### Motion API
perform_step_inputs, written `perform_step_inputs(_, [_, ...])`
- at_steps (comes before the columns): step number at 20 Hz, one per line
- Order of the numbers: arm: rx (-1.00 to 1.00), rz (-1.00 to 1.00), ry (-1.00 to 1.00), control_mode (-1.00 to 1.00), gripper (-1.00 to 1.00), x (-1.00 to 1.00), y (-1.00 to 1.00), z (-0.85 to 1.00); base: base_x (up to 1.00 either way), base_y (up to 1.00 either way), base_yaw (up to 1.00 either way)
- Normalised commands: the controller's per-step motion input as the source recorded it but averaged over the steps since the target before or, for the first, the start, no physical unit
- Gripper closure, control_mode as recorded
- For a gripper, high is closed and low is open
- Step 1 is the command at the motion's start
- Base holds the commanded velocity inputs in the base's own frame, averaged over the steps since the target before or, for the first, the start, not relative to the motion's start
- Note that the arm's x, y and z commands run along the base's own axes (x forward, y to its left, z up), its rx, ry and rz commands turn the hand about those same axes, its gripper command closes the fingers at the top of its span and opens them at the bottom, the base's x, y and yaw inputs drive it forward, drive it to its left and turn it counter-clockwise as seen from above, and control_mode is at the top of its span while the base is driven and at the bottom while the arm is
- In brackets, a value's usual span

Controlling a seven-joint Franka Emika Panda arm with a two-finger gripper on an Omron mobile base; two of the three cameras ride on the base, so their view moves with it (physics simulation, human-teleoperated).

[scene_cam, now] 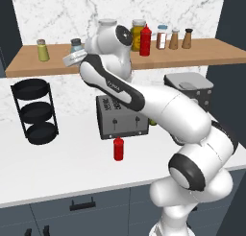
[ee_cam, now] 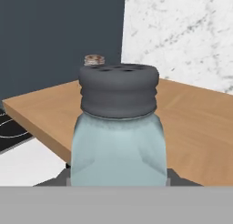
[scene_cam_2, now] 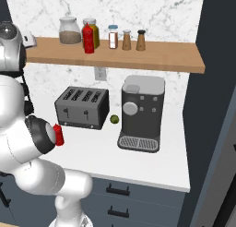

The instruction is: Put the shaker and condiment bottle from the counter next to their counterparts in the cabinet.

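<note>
Pale blue-grey shaker [ee_cam: 117, 141], red condiment bottle [scene_cam: 118, 148], light-brown cabinet [scene_cam: 202, 55]

You've got the cabinet [scene_cam: 202, 55] shelf board carrying a yellow-green shaker [scene_cam: 43, 50] at its left end, then a glass jar [scene_cam_2: 70, 31], a tall red bottle [scene_cam_2: 88, 38] and three spice shakers [scene_cam_2: 126, 39]; below you, the white counter [scene_cam_2: 152, 164] bears the toaster [scene_cam_2: 83, 107], coffee machine [scene_cam_2: 141, 113], a lime [scene_cam_2: 114, 119], the condiment bottle [scene_cam: 118, 148] and a black rack [scene_cam: 34, 111].
</note>
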Motion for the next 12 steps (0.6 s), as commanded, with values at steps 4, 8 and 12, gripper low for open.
perform_step_inputs(4, [0.10,0.02,0.01,-1.00,1.00,0.05,0.04,0.00,0.00,0.00,0.00])
perform_step_inputs(8, [0.00,0.03,0.01,-1.00,1.00,0.12,0.09,-0.11,0.00,0.00,0.00])
perform_step_inputs(12, [0.04,0.03,0.00,-1.00,1.00,0.33,0.02,-0.19,0.00,0.00,0.00])
